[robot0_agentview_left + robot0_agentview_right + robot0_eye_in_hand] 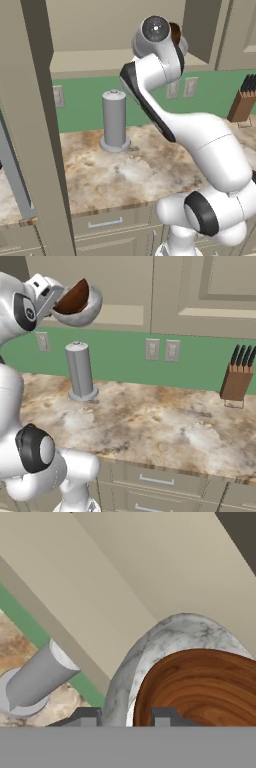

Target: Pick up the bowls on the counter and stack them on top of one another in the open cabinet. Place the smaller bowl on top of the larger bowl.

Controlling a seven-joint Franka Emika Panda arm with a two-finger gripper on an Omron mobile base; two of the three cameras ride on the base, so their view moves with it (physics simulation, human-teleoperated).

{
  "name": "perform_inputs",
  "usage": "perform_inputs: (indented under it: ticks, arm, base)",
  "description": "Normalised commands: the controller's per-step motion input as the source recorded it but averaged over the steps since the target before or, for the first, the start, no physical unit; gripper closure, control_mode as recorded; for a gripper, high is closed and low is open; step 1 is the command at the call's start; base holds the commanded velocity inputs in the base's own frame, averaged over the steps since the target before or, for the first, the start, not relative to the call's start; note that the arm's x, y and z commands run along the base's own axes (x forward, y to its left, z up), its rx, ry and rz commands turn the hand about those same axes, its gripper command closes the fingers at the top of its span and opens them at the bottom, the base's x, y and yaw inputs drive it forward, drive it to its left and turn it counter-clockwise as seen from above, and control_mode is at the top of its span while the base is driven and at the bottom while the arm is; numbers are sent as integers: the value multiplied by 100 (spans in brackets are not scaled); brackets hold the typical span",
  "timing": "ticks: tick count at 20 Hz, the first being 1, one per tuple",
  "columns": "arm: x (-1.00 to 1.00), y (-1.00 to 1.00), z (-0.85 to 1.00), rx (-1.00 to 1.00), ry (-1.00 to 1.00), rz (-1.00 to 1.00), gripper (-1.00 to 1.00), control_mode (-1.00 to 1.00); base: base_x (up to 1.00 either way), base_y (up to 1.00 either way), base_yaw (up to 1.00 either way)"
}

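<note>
The dark reddish-brown smaller bowl (73,298) sits nested inside the pale whitish-grey larger bowl (85,312). Both are tilted steeply at the mouth of the open cabinet (122,291). My gripper (55,299) is shut across their rims. In the hand view my gripper (125,716) has one finger (88,717) outside the larger bowl (150,642) and the other over the smaller bowl (200,687). From the left base view the smaller bowl (175,32) and the larger bowl's rim (184,46) peek out behind my hand, above the cabinet's shelf floor (90,61).
A tall grey canister (114,120) (80,370) stands on the mottled counter (125,170) (150,421) below the cabinet. A knife block (236,381) stands at the right by the green wall. A beige cabinet panel (35,125) rises close on the left.
</note>
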Motion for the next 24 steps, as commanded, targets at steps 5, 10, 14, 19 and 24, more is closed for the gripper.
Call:
perform_inputs:
  ticks: [5, 10, 14, 19, 24]
  arm:
    - [47, 6, 10, -3, 0, 7, 100, -100]
    - [46, 8, 4, -4, 0, 7, 100, -100]
    - [47, 12, 0, -4, 1, 6, 100, -100]
    - [47, 10, 0, -4, 0, 5, 100, -100]
    - [46, 8, 0, -3, 0, 3, 100, -100]
  base:
    - [0, 0, 0]
    - [0, 0, 0]
    - [0, 0, 0]
    - [0, 0, 0]
    - [0, 0, 0]
